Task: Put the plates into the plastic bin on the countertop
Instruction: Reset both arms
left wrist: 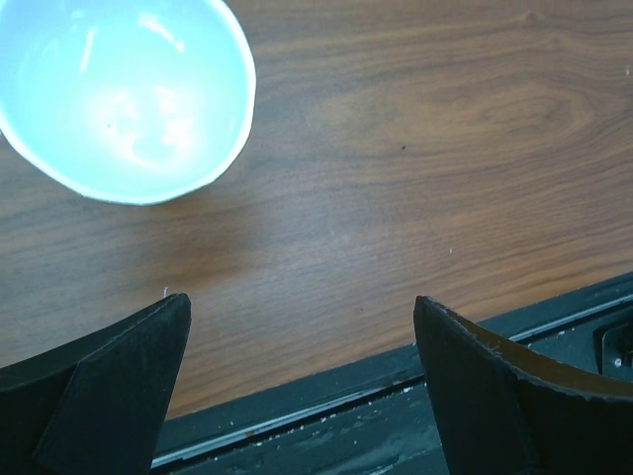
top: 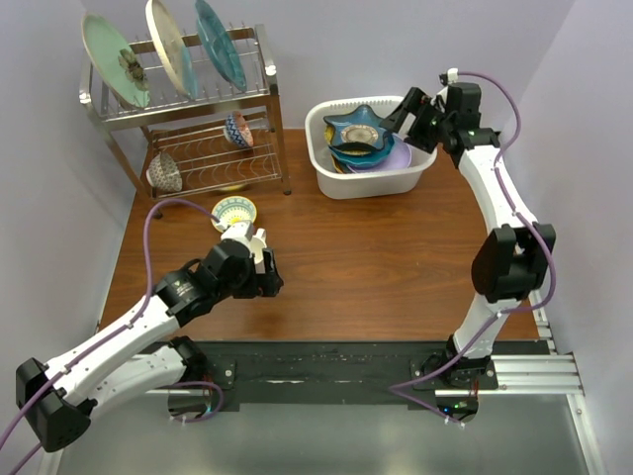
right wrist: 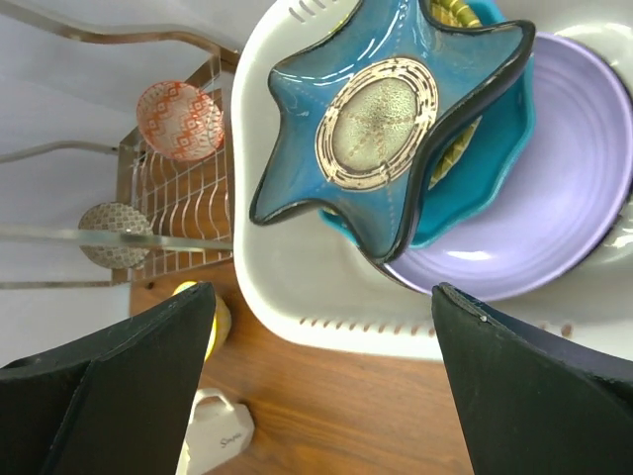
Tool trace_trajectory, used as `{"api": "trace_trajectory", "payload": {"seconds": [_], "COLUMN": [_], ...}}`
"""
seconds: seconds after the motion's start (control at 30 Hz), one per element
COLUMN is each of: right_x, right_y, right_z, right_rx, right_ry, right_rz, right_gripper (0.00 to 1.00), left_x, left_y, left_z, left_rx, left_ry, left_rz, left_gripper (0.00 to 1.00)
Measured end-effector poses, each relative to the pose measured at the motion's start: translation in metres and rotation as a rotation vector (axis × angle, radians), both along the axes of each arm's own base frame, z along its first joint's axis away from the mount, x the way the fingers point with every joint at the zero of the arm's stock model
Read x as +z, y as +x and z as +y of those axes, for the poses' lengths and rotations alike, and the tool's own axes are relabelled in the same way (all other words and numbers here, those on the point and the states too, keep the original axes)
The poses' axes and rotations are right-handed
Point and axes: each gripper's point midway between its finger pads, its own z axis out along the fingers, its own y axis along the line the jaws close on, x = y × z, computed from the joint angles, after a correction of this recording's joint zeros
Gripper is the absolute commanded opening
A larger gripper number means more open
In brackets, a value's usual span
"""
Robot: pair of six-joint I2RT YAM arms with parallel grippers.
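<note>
The white plastic bin (top: pixel 326 178) stands at the back of the countertop (top: pixel 376 267). It holds a stack of plates: a teal star-shaped plate (right wrist: pixel 386 109) on top, a teal plate (right wrist: pixel 490 163) and a lavender plate (right wrist: pixel 554 198) below. My right gripper (top: pixel 413 116) hovers open over the bin's right end, nothing between its fingers (right wrist: pixel 119 386). Three more plates stand in the wire rack: mint with flower (top: pixel 114 61), cream (top: pixel 168 45), dark teal (top: pixel 220 42). My left gripper (top: pixel 269 275) is open and empty, low over the counter near the front edge.
The steel dish rack (top: pixel 198 148) at back left carries two small patterned bowls (top: pixel 238 129) on its lower shelf. A third bowl (top: pixel 234 210) and a white mug (top: pixel 244 237) sit on the counter beside my left wrist. Walls close in on both sides.
</note>
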Motion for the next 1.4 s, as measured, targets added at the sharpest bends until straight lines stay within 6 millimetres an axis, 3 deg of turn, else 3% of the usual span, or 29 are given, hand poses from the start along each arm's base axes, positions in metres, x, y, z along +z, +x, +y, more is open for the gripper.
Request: {"api": "trace_trajectory", "payload": {"seconds": [0.27, 0.57, 0.77, 1.4], "right_x": [0.025, 0.011, -0.014, -0.128], "right_y": [-0.052, -0.113, -0.144, -0.239], "right_z": [-0.008, -0.027, -0.037, -0.077], "right_rx": [-0.027, -0.06, -0.068, -0.14], "right_ry": [-0.095, -0.176, -0.225, -0.385], "right_rz": [-0.061, -0.05, -0.018, 0.182], "right_gripper": [0.95, 0.95, 0.95, 0.99], "left_x": [0.011, 0.031, 0.038, 0.052], "left_y": [0.014, 0.031, 0.037, 0.045], "left_z": [-0.006, -0.019, -0.026, -0.04], "left_rx": [-0.002, -0.02, -0.022, -0.052], "left_ry": [0.027, 0.017, 0.002, -0.057], "left_rz": [-0.025, -0.074, -0.09, -0.143], "left_gripper": [1.0, 1.0, 1.0, 1.0]}}
